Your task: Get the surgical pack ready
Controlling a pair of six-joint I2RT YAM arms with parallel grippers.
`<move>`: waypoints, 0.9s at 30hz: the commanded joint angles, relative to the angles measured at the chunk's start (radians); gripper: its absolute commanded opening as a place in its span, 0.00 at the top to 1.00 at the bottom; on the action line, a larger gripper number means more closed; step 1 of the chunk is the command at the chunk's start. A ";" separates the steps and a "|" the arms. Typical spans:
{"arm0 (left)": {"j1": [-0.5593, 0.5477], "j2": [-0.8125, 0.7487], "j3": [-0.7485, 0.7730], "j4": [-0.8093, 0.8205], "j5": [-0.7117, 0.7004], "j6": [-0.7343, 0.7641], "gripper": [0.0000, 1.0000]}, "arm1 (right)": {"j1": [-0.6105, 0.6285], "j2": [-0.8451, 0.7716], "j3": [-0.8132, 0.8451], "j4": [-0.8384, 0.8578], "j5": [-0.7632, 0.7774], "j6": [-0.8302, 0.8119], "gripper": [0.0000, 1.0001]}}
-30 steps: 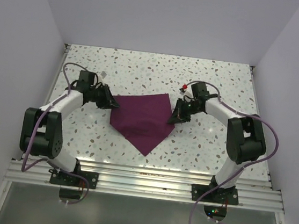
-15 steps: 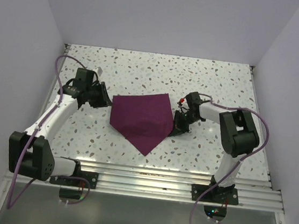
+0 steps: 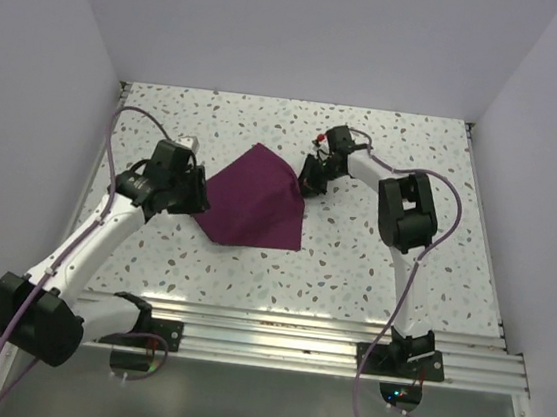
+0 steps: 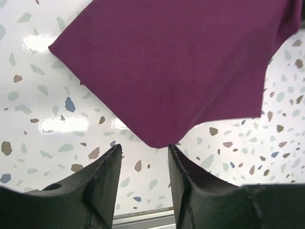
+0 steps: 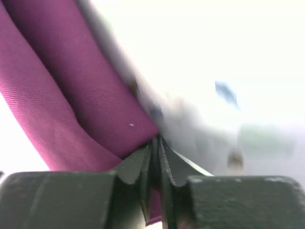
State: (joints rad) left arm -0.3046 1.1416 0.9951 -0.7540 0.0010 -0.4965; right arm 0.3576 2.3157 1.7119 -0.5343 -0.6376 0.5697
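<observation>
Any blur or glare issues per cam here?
Right wrist: background overexposed and smeared, only the purple cloth near the right gripper reads. Left wrist: sharp, bright glare patches on the table. Top external: sharp, evenly lit.

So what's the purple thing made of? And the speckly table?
The purple cloth looks like woven fabric with a matte finish: close up you can see fine threads, and it folds and drapes softly. The table looks like glossy terrazzo-style stone, or a laminate copy of it: colored chips in white, with lamp glare on it. I can't tell which.
</observation>
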 commanded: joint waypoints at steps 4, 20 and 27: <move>-0.169 0.127 0.126 -0.054 -0.201 -0.057 0.47 | -0.035 0.024 0.232 -0.210 0.171 -0.033 0.69; -0.476 0.685 0.442 -0.219 -0.552 -0.079 0.42 | -0.091 -0.577 -0.369 -0.205 0.245 -0.203 0.01; -0.475 0.774 0.479 -0.234 -0.620 -0.024 0.49 | -0.089 -0.679 -0.524 -0.153 0.231 -0.192 0.01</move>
State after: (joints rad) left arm -0.7792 1.9030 1.4193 -0.9585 -0.5209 -0.5484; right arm 0.2680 1.6768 1.2293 -0.7303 -0.3779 0.3870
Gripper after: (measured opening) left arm 0.523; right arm 0.986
